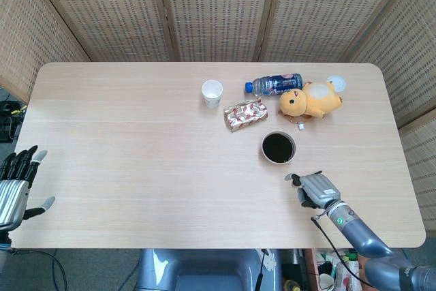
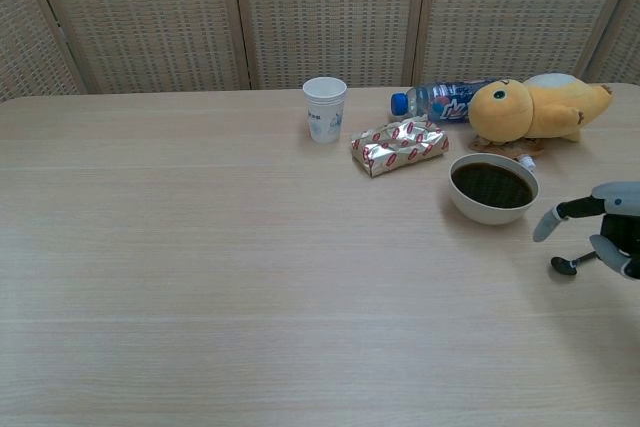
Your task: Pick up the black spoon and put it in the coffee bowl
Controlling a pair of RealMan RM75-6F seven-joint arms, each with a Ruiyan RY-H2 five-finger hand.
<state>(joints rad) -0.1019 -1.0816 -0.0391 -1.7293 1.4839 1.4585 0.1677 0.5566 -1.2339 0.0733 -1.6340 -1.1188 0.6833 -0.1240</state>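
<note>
Right now the black spoon (image 2: 566, 265) lies flat on the table (image 2: 200, 277), just right of the coffee bowl (image 2: 492, 187) and nearer the front edge. Its handle is hidden under the right hand (image 2: 605, 237), whose fingers are spread and grip nothing. Closing carelessly could skid the thin spoon away or knock the full bowl. Far from the bowl, the left hand (image 1: 15, 185) rests open.

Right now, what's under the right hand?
The black spoon lies under the right hand. Only its bowl end shows on the table; the handle is covered by the hand. Whether the fingers touch it cannot be seen.
</note>
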